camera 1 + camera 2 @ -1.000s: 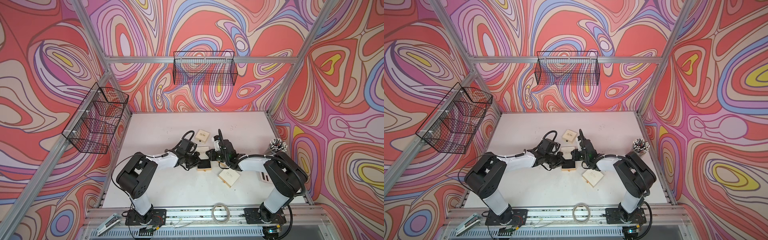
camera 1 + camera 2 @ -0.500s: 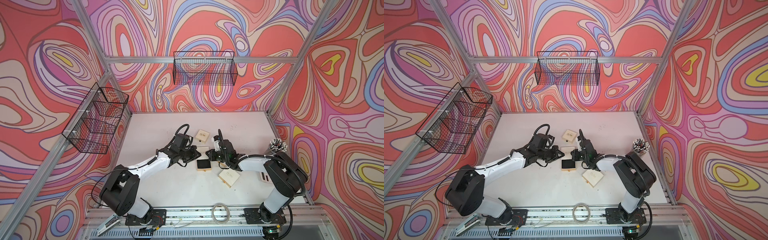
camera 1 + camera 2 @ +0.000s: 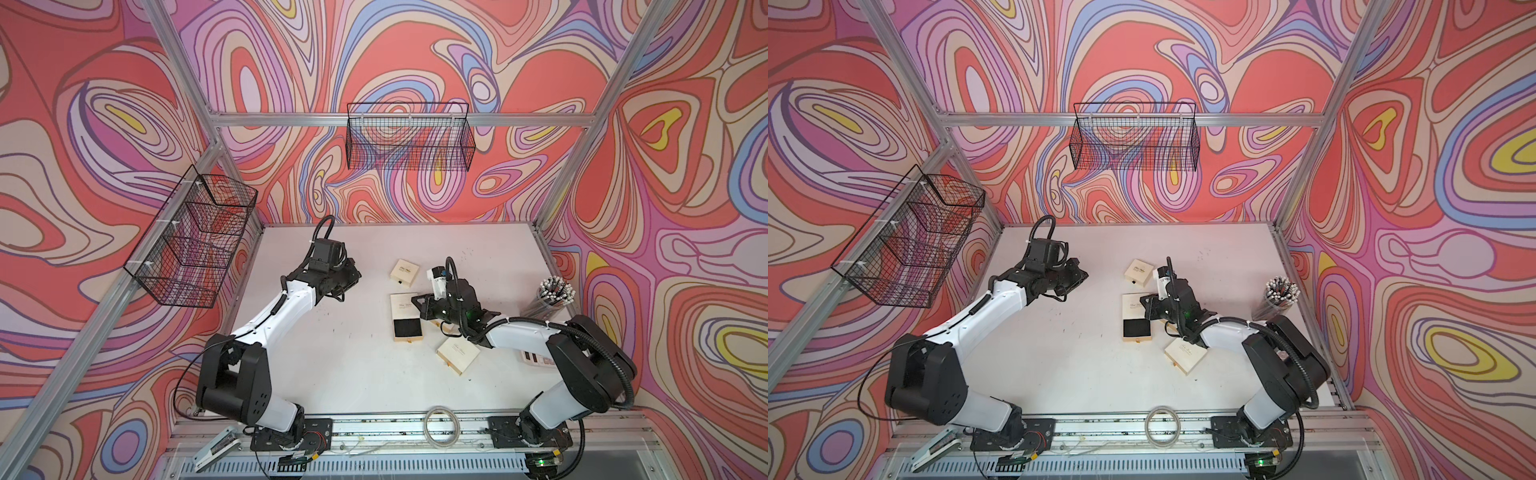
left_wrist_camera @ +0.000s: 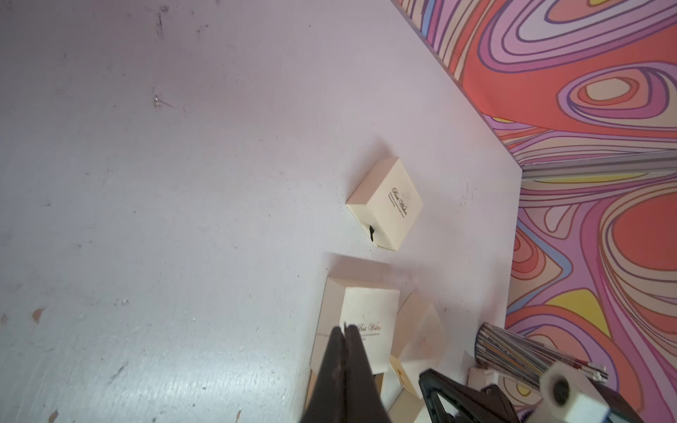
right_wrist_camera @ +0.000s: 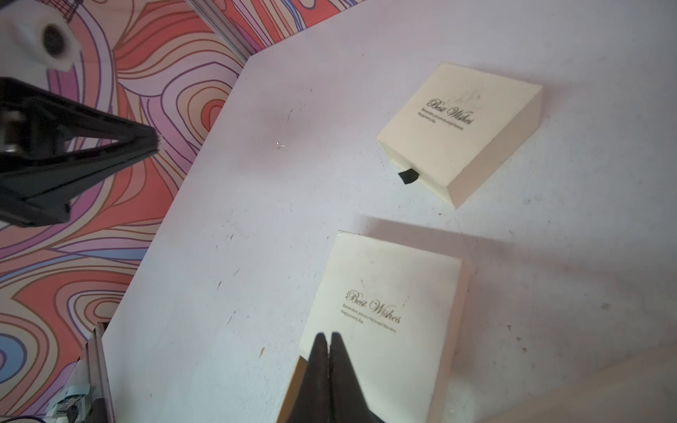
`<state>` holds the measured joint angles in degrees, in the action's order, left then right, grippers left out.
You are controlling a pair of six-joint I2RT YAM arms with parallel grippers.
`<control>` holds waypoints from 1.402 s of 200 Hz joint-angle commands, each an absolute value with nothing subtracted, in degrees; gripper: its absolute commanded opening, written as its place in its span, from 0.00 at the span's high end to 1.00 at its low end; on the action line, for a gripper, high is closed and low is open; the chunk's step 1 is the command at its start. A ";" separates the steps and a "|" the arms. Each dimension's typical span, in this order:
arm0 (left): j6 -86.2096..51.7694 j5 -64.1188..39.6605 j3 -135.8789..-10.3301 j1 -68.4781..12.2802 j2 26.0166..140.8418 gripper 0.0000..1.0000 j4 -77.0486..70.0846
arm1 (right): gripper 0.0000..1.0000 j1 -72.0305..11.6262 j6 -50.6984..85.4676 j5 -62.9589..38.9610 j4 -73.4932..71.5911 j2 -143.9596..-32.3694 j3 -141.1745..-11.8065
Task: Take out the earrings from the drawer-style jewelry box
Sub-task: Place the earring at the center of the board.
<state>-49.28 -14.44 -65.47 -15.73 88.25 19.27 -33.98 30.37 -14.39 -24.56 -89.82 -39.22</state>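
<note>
The drawer-style jewelry box [image 3: 402, 307] lies mid-table, and its drawer [image 3: 407, 329], lined with black foam, is pulled out toward the front. My right gripper [image 3: 413, 297] is shut with nothing between its fingers. Its tip is over the box's cream sleeve [image 5: 388, 311]; I cannot tell whether it touches. My left gripper [image 3: 357, 275] is shut and raised well left of the boxes. A tiny pale speck sticks out of its tip, apparently one of the earrings. Another earring [image 5: 280, 145] lies loose on the table left of the closed box, also in the left wrist view [image 4: 157, 101].
A closed cream box [image 3: 405, 272] sits just behind the open one and another [image 3: 457, 353] lies to its front right. A cup of black white-tipped sticks [image 3: 552, 295] stands at the right edge. Wire baskets hang on the back wall [image 3: 409, 137] and left wall [image 3: 195, 237].
My left arm has drawn back from the open drawer, moving left and toward the rear with its jaws still shut. The right arm has shifted slightly; the boxes have not moved.
</note>
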 commanded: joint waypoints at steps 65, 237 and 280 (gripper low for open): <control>-45.12 -9.53 -78.56 -12.70 105.75 1.00 26.08 | 0.79 -34.80 27.78 -13.63 -27.67 -86.08 -36.96; -45.35 -8.99 -86.33 -9.45 119.96 1.00 26.02 | 0.66 -35.24 26.63 -13.18 -25.80 -87.37 -38.21; -45.37 -9.23 -86.82 -8.97 121.26 1.00 24.87 | 0.57 -35.39 26.46 -13.10 -25.84 -87.71 -38.23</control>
